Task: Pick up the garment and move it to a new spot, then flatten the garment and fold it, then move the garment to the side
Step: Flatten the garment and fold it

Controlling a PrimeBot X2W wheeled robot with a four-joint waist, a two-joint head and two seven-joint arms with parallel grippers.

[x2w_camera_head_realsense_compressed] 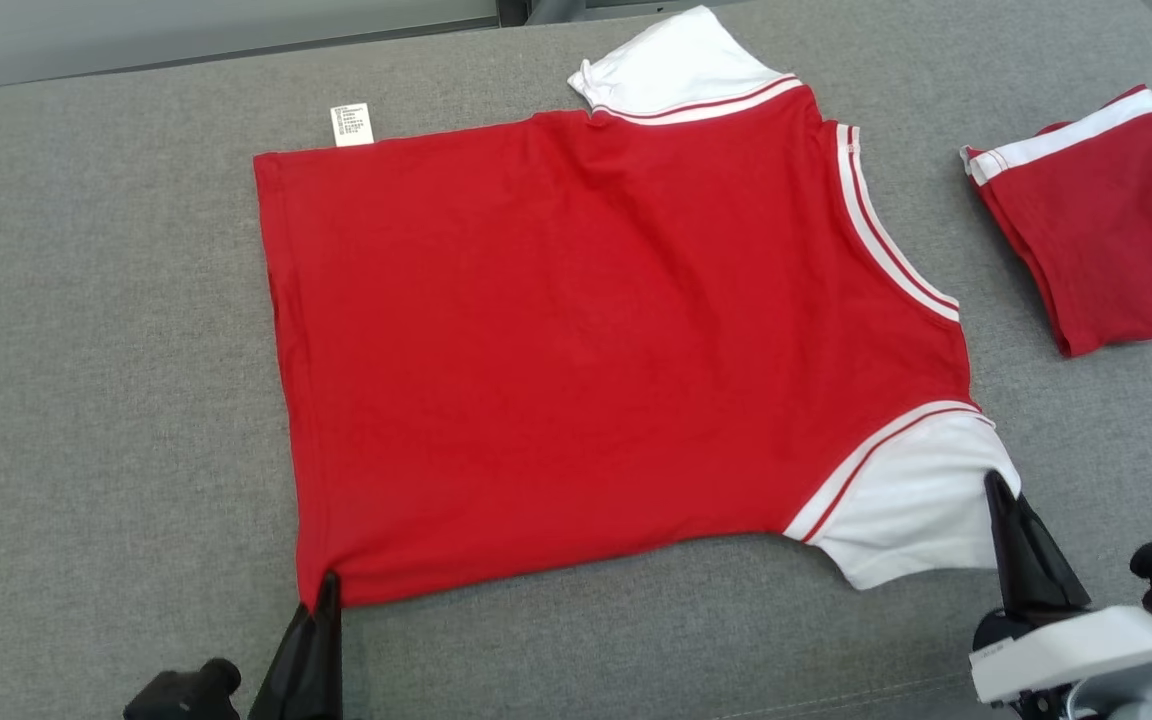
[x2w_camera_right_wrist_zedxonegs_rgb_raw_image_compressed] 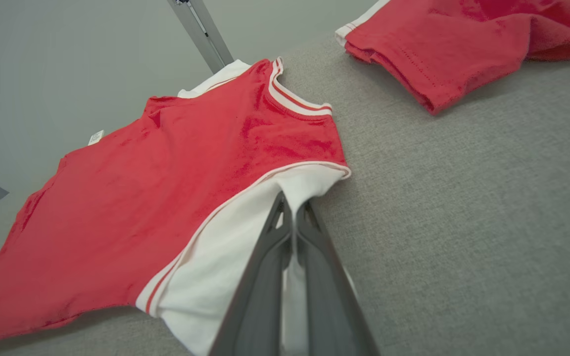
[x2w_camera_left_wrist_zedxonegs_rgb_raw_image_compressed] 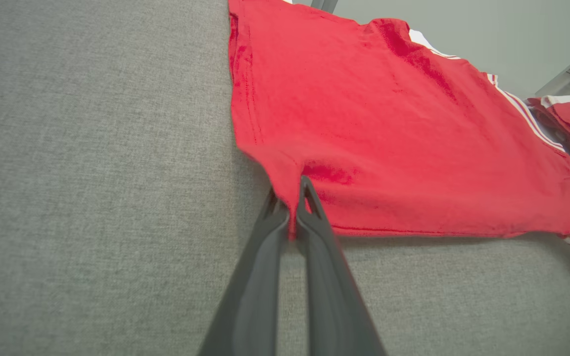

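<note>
The red shirt (x2w_camera_head_realsense_compressed: 586,340) lies spread flat and face down on the grey fabric-covered desk (x2w_camera_head_realsense_compressed: 86,350), its hem at the robot's left and its neckline (x2w_camera_head_realsense_compressed: 886,235) at the robot's right. The cloth is mostly smooth, with faint creases near the hem seam.

The left pincer (x2w_camera_head_realsense_compressed: 326,585) sits at the shirt's hem corner nearest the robot. Its two dark fingers are pressed together, and the left wrist view shows a small ridge of red cloth pinched between their tips. The right pincer (x2w_camera_head_realsense_compressed: 996,485) is at the shirt's near sleeve (x2w_camera_head_realsense_compressed: 911,500), which is white with a red and white striped seam. Its fingers are likewise closed, clamped on the white cloth at the sleeve's edge beside the shoulder, with the fabric running down between them in the right wrist view.

The far sleeve (x2w_camera_head_realsense_compressed: 671,60), also white, sticks out from the shirt's opposite side, slightly rumpled at its cuff. A small white label (x2w_camera_head_realsense_compressed: 353,124) pokes out from the shirt's far edge near the hem.

Beyond the shirt's neckline, apart from it, rests a folded red garment (x2w_camera_head_realsense_compressed: 1096,240) with a white stripe, on the same desk
</note>
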